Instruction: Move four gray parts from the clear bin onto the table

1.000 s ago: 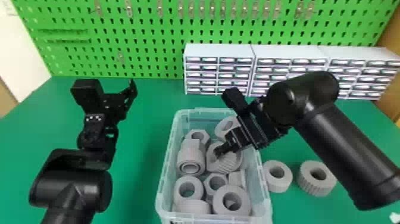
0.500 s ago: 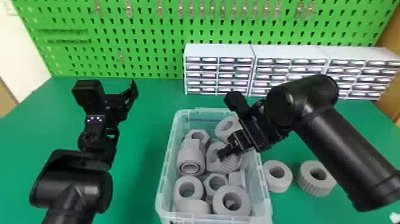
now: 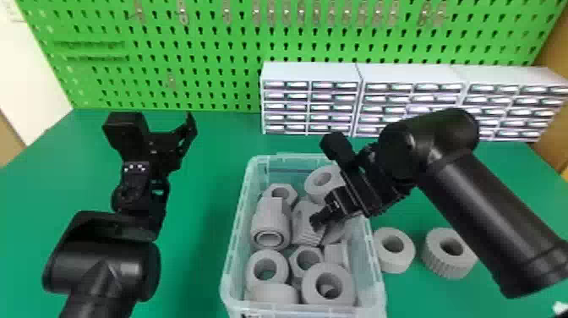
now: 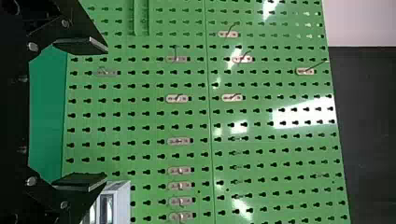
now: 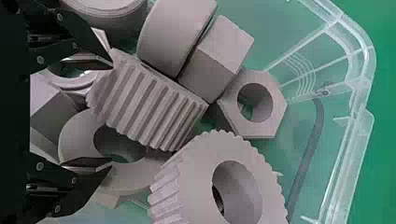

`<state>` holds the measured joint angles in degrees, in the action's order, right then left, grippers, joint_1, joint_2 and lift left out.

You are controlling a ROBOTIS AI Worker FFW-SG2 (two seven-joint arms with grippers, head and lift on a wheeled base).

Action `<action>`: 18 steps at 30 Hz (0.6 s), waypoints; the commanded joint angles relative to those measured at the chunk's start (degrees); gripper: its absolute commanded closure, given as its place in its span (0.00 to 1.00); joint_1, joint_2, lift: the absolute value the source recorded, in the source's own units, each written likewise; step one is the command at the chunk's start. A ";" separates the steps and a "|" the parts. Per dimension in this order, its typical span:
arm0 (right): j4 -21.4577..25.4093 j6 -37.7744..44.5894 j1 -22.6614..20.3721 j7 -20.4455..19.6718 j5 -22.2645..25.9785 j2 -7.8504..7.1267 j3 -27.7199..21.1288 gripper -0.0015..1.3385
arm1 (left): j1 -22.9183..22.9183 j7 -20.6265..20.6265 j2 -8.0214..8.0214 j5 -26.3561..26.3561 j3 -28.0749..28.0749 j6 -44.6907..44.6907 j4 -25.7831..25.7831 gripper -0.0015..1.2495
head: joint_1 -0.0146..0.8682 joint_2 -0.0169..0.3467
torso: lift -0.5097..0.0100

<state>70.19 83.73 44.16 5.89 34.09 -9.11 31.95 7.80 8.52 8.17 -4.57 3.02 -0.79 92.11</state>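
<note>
Right end effector [image 3: 317, 221] has shifted slightly over clear bin [image 3: 235, 237].

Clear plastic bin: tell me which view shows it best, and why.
The head view, because the rim of the clear plastic bin can be followed almost all round; the right arm hides its far right corner. The right wrist view gives a close look at one corner and some wall.

The left hand [image 3: 191, 121] points forward, the right hand [image 3: 318, 222] angles downward, both with fingers parted.
</note>
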 commanded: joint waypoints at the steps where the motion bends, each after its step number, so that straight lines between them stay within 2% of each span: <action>1: -0.94 -0.67 0.14 0.00 0.80 0.05 0.48 0.39 | 0.02 0.00 0.00 0.00 -0.03 0.00 0.00 0.24 | 0.80 0.24 | 0.88; 18: -1.11 -1.99 0.75 0.00 2.29 0.32 0.74 0.39 | 0.37 0.00 0.00 -0.18 0.23 0.00 0.00 0.24 | 0.80 0.24 | 0.88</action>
<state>69.10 81.93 44.90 5.89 35.80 -8.79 32.55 8.17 8.52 8.17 -4.70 3.32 -0.78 92.11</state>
